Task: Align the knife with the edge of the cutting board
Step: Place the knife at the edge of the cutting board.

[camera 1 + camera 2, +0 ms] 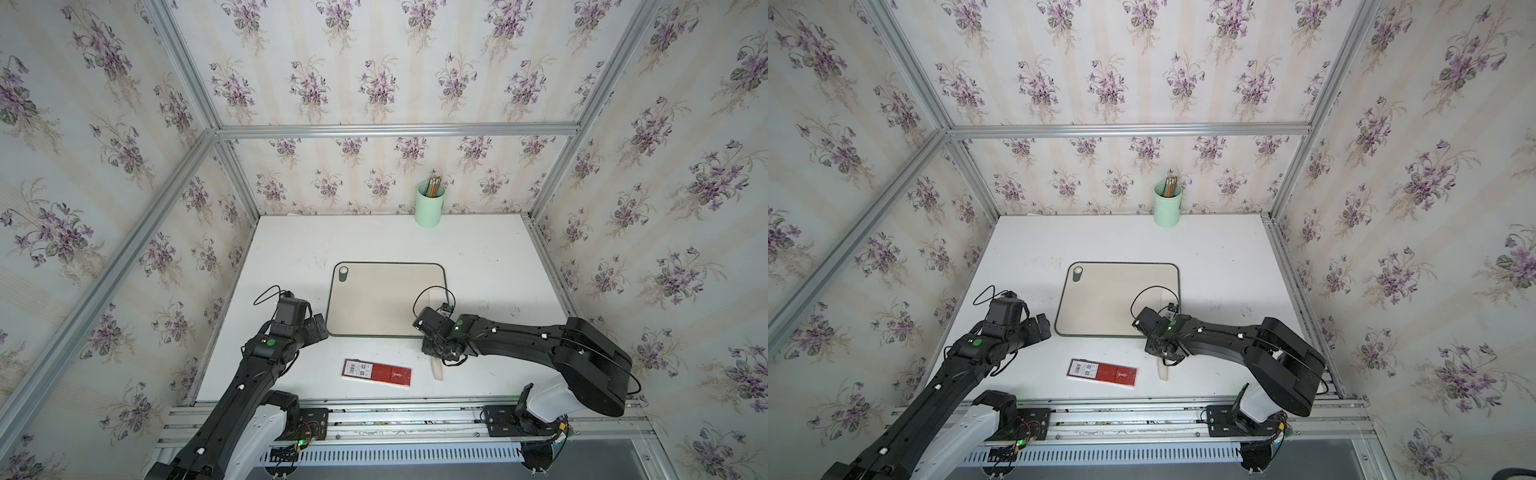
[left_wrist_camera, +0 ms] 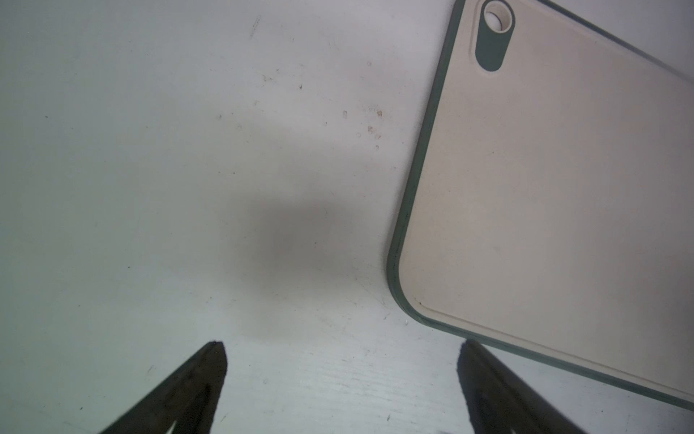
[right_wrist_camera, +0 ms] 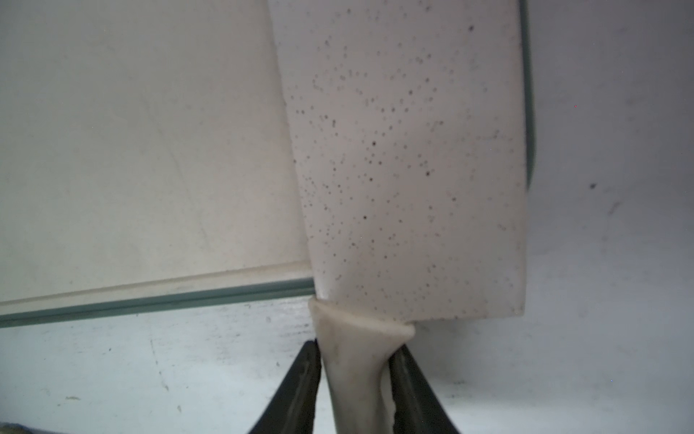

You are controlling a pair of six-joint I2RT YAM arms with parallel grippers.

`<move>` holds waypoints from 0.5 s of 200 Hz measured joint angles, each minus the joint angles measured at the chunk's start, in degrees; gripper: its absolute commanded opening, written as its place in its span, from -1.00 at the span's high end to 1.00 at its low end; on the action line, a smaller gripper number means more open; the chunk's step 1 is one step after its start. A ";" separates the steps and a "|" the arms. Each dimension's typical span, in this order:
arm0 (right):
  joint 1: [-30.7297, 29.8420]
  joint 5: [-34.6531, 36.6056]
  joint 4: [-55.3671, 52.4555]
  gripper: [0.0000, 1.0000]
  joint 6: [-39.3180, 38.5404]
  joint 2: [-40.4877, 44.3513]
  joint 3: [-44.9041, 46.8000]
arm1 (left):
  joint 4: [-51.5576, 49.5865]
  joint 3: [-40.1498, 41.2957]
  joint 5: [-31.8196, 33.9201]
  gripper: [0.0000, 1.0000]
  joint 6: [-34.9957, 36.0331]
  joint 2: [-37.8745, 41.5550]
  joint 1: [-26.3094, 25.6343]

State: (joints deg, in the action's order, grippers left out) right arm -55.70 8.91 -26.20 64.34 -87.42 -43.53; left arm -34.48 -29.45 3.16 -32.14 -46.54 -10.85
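Right now your right claw [image 3: 356, 347] is opening around the cream curved handle of the small white cleaver-shaped knife [image 3: 405, 169]. Its broad blade lies flat on the large beige green-rimmed cutting board [image 1: 382, 299], close along the board's right rim in both top views, with the handle jutting past the lower edge over the white tabletop [image 1: 291, 249]. Your left claw [image 2: 342, 344] hangs spread wide just beside the board's lower-left corner.
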 measured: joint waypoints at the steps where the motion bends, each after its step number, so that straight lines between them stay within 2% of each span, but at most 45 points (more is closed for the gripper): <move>1: 0.00 0.00 0.02 0.23 0.02 0.00 0.00 | 0.00 0.00 0.00 -0.99 0.00 0.00 0.00; 55: -0.02 0.61 0.63 0.08 0.46 1.51 1.42 | 0.00 0.00 0.00 -0.99 0.00 0.11 0.00; 100: -0.57 0.31 0.39 -0.20 0.63 3.74 2.43 | 0.00 0.00 0.00 -0.99 0.00 0.28 0.00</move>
State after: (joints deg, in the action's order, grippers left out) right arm -56.27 9.21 -25.80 64.97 -83.68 -41.10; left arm -34.48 -29.45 3.16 -32.14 -46.26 -10.85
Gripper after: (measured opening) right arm 0.567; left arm 0.993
